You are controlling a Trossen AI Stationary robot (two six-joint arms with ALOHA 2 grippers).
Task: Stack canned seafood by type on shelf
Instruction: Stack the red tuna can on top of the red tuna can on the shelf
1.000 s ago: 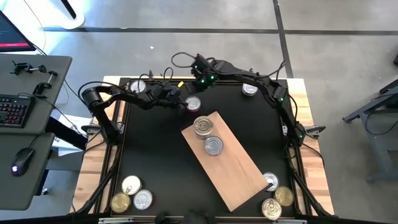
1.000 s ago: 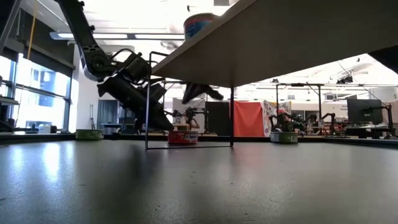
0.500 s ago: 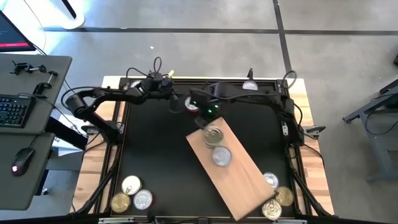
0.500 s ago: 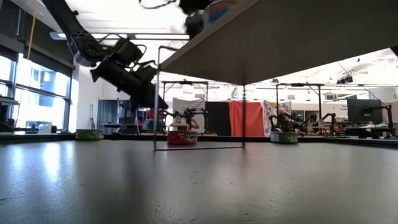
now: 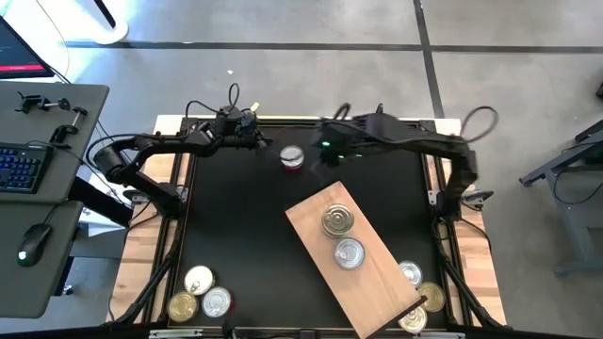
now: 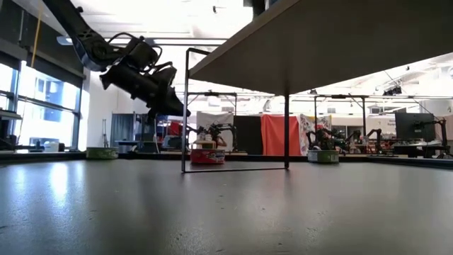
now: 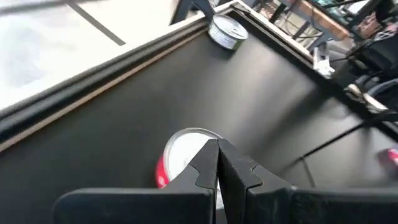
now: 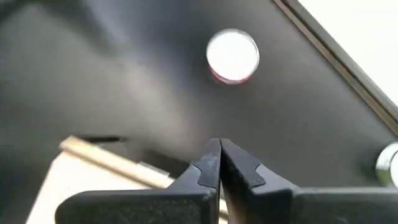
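The shelf (image 5: 382, 275), a light wooden board on thin wire legs (image 6: 185, 106), stands slantwise at the table's near right. A gold-lidded can and a silver-lidded can (image 5: 337, 221) (image 5: 350, 252) sit on its top. A red-labelled can (image 5: 292, 157) stands on the black table at the far middle. My left gripper (image 5: 262, 143) hangs shut just left of that can and above it (image 7: 217, 149). My right gripper (image 8: 219, 146) is shut, high over the table between the red can (image 8: 232, 56) and the shelf's far corner (image 8: 93, 155).
Three cans (image 5: 198, 280) sit in the near left corner and three more (image 5: 429, 297) in the near right corner beside the shelf. Another can (image 7: 227, 30) stands at the far edge. A raised rim (image 5: 179, 217) frames the table. Bare black table lies left of the shelf.
The shelf with its two cans has slid toward the table's near right corner. My left gripper has risen and drawn back from the red can toward the far left. My right gripper has risen high and swung over the far middle, rolling. The red can stayed put.
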